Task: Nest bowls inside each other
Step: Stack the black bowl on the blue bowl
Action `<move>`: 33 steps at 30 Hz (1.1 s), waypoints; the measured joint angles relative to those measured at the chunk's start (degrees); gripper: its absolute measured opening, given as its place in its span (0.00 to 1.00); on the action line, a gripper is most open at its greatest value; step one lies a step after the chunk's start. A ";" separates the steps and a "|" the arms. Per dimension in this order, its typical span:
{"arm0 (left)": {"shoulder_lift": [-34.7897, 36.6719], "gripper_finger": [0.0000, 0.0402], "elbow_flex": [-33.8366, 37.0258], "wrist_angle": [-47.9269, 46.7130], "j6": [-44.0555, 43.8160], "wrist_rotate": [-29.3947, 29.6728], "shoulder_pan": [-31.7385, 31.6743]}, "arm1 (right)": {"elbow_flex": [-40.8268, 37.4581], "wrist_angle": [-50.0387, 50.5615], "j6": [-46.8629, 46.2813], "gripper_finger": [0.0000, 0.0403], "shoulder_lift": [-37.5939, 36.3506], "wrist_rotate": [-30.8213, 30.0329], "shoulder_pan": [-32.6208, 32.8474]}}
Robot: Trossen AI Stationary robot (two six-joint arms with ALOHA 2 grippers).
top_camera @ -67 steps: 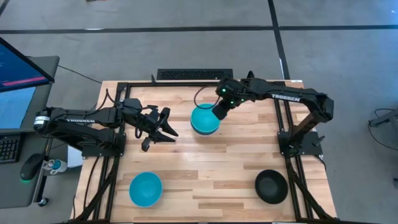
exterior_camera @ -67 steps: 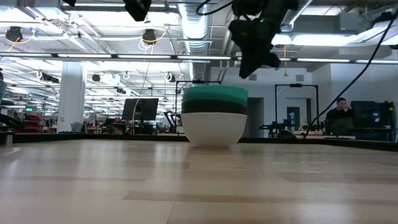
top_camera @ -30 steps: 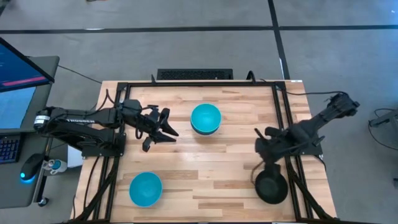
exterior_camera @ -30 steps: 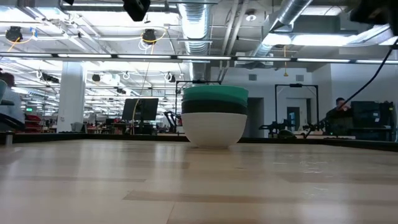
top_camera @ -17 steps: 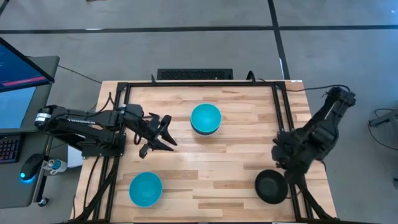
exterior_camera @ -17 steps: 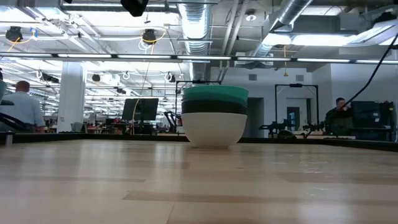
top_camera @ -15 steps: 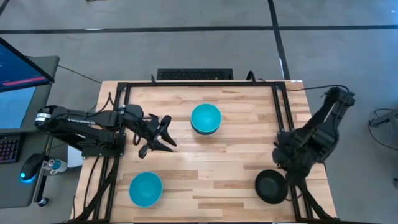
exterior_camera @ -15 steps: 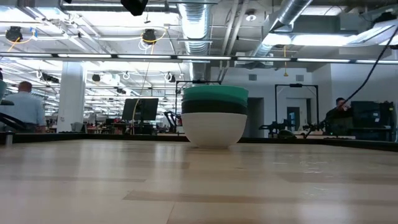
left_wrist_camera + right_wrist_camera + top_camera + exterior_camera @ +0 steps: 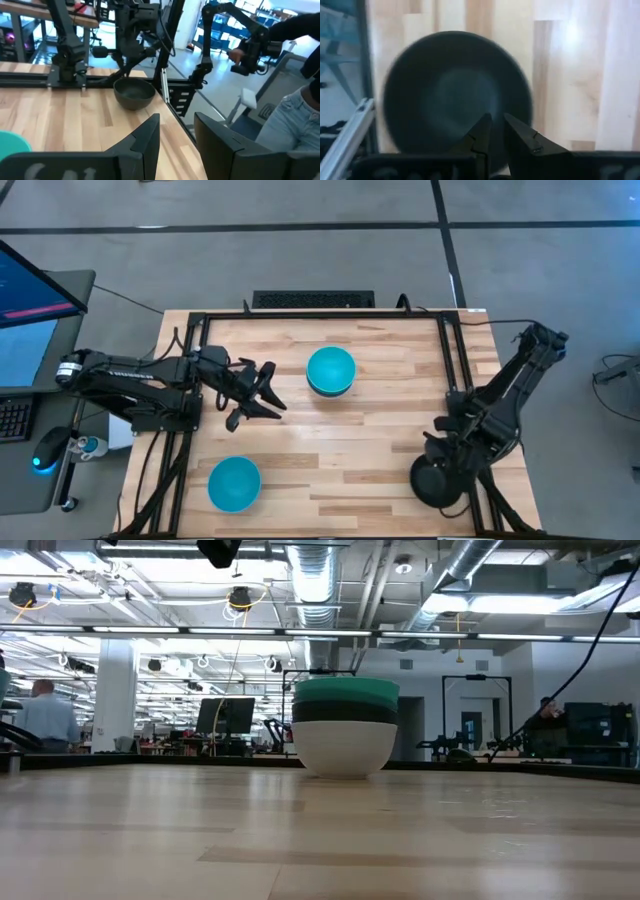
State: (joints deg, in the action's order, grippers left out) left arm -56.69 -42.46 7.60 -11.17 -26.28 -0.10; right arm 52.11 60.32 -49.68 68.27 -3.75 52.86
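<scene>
A stack of bowls (image 9: 330, 370) stands at the table's middle, toward the far side, with a turquoise bowl on top. In the low view the stack (image 9: 345, 730) shows white at the bottom, then black, then teal-green. A loose turquoise bowl (image 9: 234, 484) sits upright near the near-left corner. A black bowl (image 9: 436, 482) sits upright near the near-right corner. My right gripper (image 9: 440, 458) hangs over it, pointing down. In the right wrist view its fingers (image 9: 497, 125) are slightly open above the black bowl (image 9: 445, 95). My left gripper (image 9: 265, 392) hovers open left of the stack.
A black metal frame (image 9: 452, 360) runs along the table's edges. A keyboard (image 9: 313, 299) lies at the far edge. A monitor (image 9: 30, 290) stands left of the table. A person (image 9: 295, 125) stands beyond the near side. Bare wood lies between the bowls.
My right gripper has swung from over the stack toward the near edge and come down over the black bowl. The bowls have stayed where they were.
</scene>
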 joint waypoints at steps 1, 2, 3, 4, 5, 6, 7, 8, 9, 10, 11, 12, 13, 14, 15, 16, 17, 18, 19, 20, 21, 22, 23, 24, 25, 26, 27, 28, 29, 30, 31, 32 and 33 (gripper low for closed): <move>0.00 0.28 -0.04 -0.01 -0.53 0.00 0.00 | -0.36 0.24 0.02 0.16 0.00 -0.05 -0.42; 0.00 0.28 -0.24 -0.14 -0.98 0.04 0.00 | -0.38 0.54 0.35 0.16 -0.02 -0.24 -0.81; 0.00 0.28 -0.56 -0.42 -1.34 0.09 0.00 | -0.38 0.54 1.20 0.16 -0.04 -0.68 -1.13; 0.00 0.28 -0.85 -0.54 -1.39 0.11 0.00 | -0.38 0.50 2.48 0.16 -0.04 -0.78 -1.57; 0.00 0.28 -1.13 -0.51 -1.40 0.14 0.00 | -0.39 0.39 3.83 0.16 -0.04 -0.72 -2.05; 0.00 0.28 -1.42 -0.56 -1.33 0.30 0.00 | -0.38 0.29 4.87 0.16 -0.04 -0.50 -2.44; 0.00 0.28 -1.72 -0.64 -1.04 0.83 0.00 | -0.38 0.28 5.41 0.16 -0.04 -0.17 -2.76; 0.00 0.28 -2.02 -0.66 -0.63 1.21 0.00 | -0.38 0.27 5.58 0.16 -0.04 0.23 -3.19; 0.00 0.28 -2.28 -0.64 -0.24 1.51 0.00 | -0.38 0.22 5.59 0.16 -0.04 0.45 -3.60; 0.00 0.28 -2.48 -0.64 0.12 1.55 0.00 | -0.38 0.10 5.61 0.16 -0.04 0.60 -3.98; 0.00 0.28 -2.59 -0.64 0.42 1.61 0.00 | -0.38 -0.33 5.63 0.16 -0.04 0.64 -4.35; 0.00 0.28 -2.64 -0.75 0.51 1.65 0.00 | -0.38 -0.93 5.97 0.16 -0.04 0.64 -4.67; 0.00 0.28 -2.64 -0.80 0.52 1.74 0.00 | -0.39 -1.46 6.33 0.16 -0.04 0.64 -4.99; 0.00 0.28 -2.67 -0.93 0.51 1.76 0.00 | -0.61 -1.99 6.52 0.16 -0.04 0.64 -5.25; 0.00 0.28 -2.66 -1.01 0.49 1.78 0.00 | -1.15 -2.80 6.39 0.16 -0.07 0.76 -5.49; 0.00 0.28 -2.66 -1.01 0.49 1.86 0.00 | -1.98 -3.80 6.00 0.16 -0.07 1.24 -5.84; 0.00 0.28 -2.67 -1.01 0.49 1.92 0.00 | -2.95 -4.88 5.49 0.16 -0.07 2.19 -6.20; 0.00 0.28 -2.67 -1.01 0.49 1.92 0.00 | -4.03 -6.01 4.79 0.16 -0.07 3.69 -6.68; 0.00 0.28 -2.67 -1.03 0.49 1.92 0.00 | -5.04 -6.98 4.04 0.16 -0.07 5.23 -7.14; 0.00 0.28 -2.67 -1.13 0.49 1.93 0.00 | -6.01 -7.91 3.11 0.16 -0.07 6.40 -7.56; 0.00 0.28 -2.67 -1.36 0.49 1.96 0.00 | -6.90 -9.12 2.47 0.16 -0.07 7.40 -8.06; 0.00 0.28 -2.67 -1.55 0.47 2.15 0.00 | -7.53 -10.05 2.17 0.16 -0.04 8.37 -8.62; 0.00 0.28 -2.67 -1.72 0.47 2.19 0.00 | -7.87 -10.25 2.10 0.16 -0.04 8.88 -9.15; 0.00 0.28 -2.67 -1.86 0.44 2.21 0.00 | -8.02 -10.11 2.00 0.16 -0.04 8.98 -9.69; 0.00 0.28 -2.67 -1.86 0.22 2.25 0.00 | -8.03 -9.98 1.75 0.16 -0.04 8.91 -10.29; 0.00 0.28 -2.67 -1.88 -0.05 2.32 0.00 | -8.03 -10.06 1.72 0.16 -0.04 8.68 -10.98; 0.00 0.28 -2.67 -1.88 -0.05 2.32 0.00 | -8.03 -10.17 1.82 0.16 -0.04 8.38 -11.64; 0.00 0.28 -2.67 -1.88 -0.07 2.34 0.00 | -8.03 -10.26 2.33 0.16 -0.04 8.38 -12.22; 0.00 0.28 -2.67 -1.87 -0.07 2.34 0.00 | -8.03 -10.26 3.28 0.16 -0.04 8.38 -12.71; 0.00 0.28 -2.67 -1.88 -0.14 2.34 0.00 | -8.03 -10.21 4.37 0.16 -0.04 8.38 -13.03; 0.00 0.28 -2.67 -1.88 -0.45 2.34 0.00 | -8.03 -10.15 5.50 0.16 -0.04 8.42 -13.29; 0.00 0.28 -2.67 -1.88 -0.57 2.32 0.00 | -8.03 -10.15 6.24 0.16 -0.04 8.45 -13.69; 0.00 0.28 -2.67 -1.88 -0.86 2.33 0.00 | -8.03 -10.17 6.50 0.16 -0.04 8.56 -14.16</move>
State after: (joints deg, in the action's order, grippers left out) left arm -56.69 -45.12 5.72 -12.03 -23.95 -0.10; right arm 44.07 50.15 -43.18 68.23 4.81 38.70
